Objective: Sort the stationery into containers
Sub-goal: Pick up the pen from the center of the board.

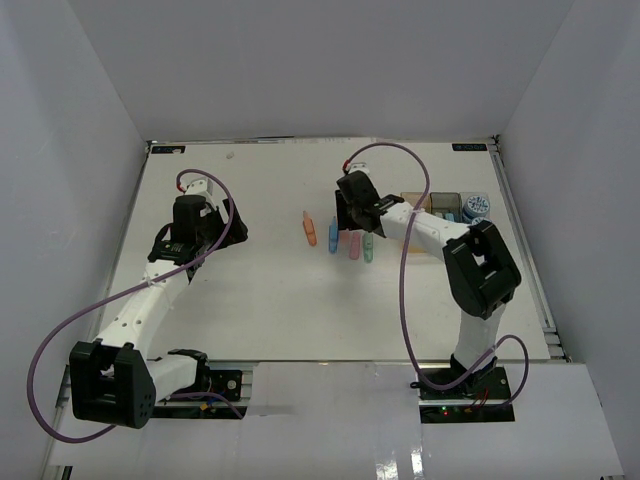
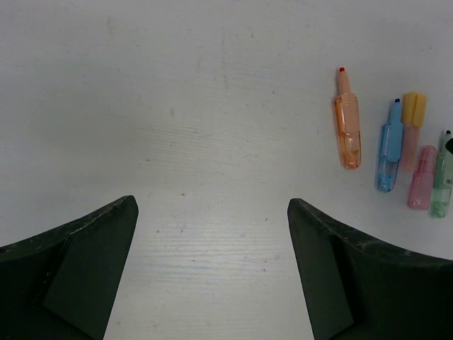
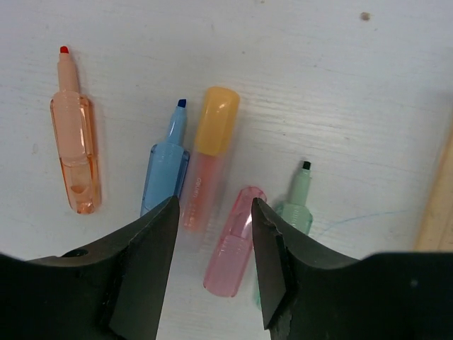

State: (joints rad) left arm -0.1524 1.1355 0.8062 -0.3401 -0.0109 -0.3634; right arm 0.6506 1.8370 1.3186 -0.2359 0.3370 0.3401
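Right claw point(image 3: 214, 212), spread, hangs over the pink marker point(image 3: 230, 255) (perhaps not touching); left claw point(image 2: 212, 212), also spread, at its nine o'clock.

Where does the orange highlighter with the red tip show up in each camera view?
Top external: the orange highlighter is leftmost in the row of markers near the table's middle.
Left wrist: upper right of the picture, tip pointing up.
Right wrist: far left, tip pointing up.
Shared landmark: the blue highlighter lies just to its right in all three views.
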